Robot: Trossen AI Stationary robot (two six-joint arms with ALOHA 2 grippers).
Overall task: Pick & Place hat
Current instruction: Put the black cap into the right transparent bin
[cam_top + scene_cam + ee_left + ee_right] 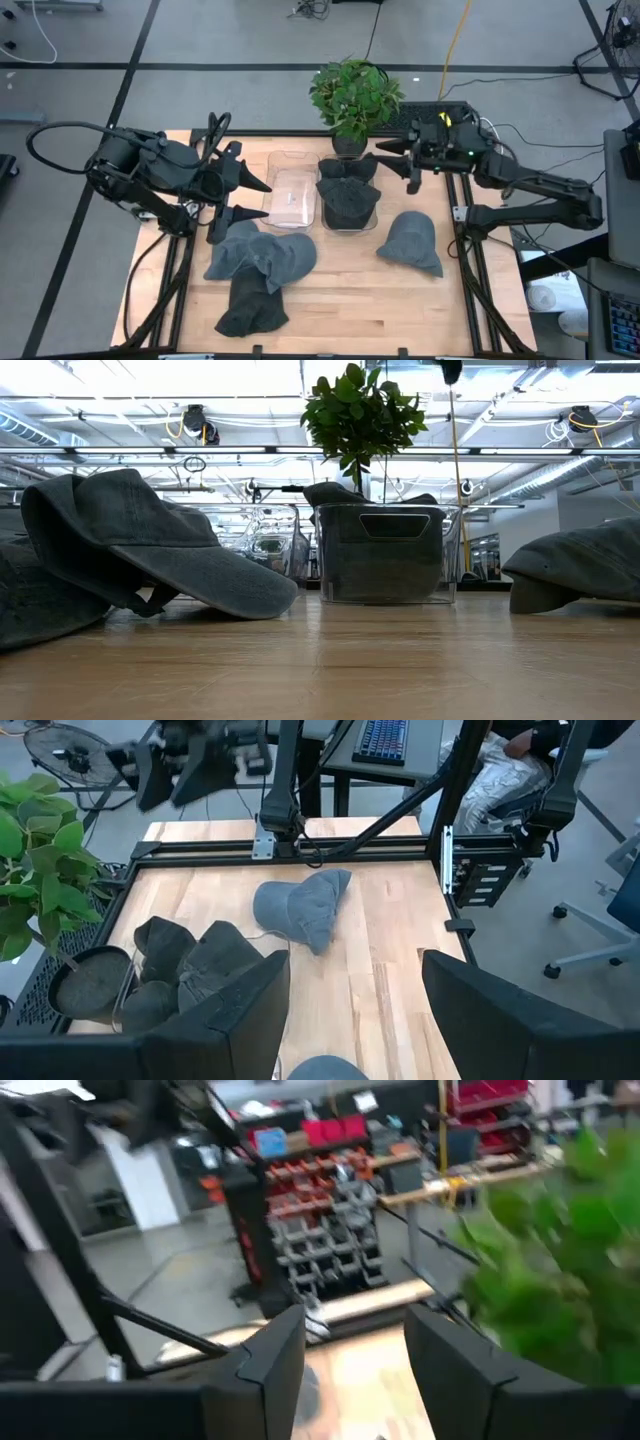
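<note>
Several grey caps lie on the wooden table. A pile of them [262,255] sits near the left side, with a darker one [250,305] at the near edge. A single cap [410,240] [300,910] rests crown up toward the right. More caps fill a clear bin [347,200] [385,550]. My left gripper [266,200] [355,970] is open and hovers over the empty clear bin [293,195]. My right gripper [385,160] [355,1320] is open, in the air beside the plant and above the filled bin's far end.
A potted plant [350,95] [360,415] stands at the table's far edge, right behind the filled bin and next to my right gripper. The black frame rail [468,270] borders the table's right side. Bare wood [350,300] lies between the cap pile and the single cap.
</note>
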